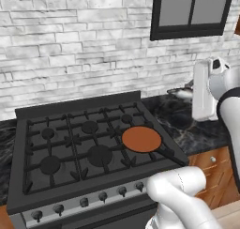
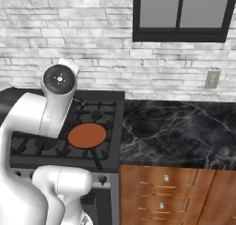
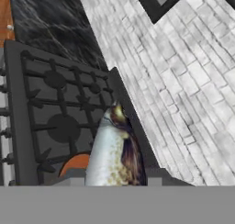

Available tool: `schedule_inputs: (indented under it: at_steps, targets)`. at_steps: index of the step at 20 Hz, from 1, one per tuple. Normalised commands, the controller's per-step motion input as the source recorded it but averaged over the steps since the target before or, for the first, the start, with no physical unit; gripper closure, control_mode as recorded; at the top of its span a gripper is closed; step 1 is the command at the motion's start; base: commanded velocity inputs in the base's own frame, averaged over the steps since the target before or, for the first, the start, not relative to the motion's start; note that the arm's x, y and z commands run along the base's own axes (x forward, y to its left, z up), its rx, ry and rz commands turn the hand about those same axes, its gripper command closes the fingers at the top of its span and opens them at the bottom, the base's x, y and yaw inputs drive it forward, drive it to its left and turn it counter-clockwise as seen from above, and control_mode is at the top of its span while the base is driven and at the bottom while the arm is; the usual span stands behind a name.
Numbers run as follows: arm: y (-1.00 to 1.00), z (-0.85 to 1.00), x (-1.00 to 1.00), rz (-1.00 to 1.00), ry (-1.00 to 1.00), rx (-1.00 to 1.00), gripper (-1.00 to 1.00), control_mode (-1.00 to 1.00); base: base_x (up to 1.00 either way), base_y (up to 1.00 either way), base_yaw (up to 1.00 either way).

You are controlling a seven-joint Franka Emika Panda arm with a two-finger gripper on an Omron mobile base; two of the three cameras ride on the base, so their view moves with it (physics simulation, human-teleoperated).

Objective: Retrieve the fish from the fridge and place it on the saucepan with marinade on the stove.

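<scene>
My gripper (image 3: 114,179) is shut on the fish (image 3: 112,149), a silvery-grey body with a brown back that points away from the hand. From the left base view the fish (image 1: 180,93) pokes out left of the white hand, high above the counter and right of the stove (image 1: 70,148). The saucepan with marinade (image 1: 141,139) sits on the front right burner, orange-brown inside, handle toward the front. It lies below and left of the fish. The saucepan (image 2: 87,135) also shows beside my arm, and its rim (image 3: 75,162) peeks out under the fish. The fridge is out of view.
A black marble counter (image 2: 175,132) runs right of the stove (image 2: 99,111), over wooden drawers (image 2: 161,192). A white brick wall (image 1: 70,59) stands behind, with a dark-framed window (image 2: 179,12) and an outlet (image 2: 212,79).
</scene>
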Motion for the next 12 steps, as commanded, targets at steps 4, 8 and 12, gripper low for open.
schedule_inputs:
  at_steps: [4,8,12]
  targets:
    - [0.02,-0.69,0.17,-0.01,0.23,0.0,1.0,-1.0,0.0,0.0,0.0]
    - [0.04,-0.54,0.19,-0.02,0.25,0.0,1.0,-1.0,0.0,0.0,0.0]
    - [0.06,-0.36,0.25,-0.04,0.29,0.0,1.0,-1.0,0.0,0.0,0.0]
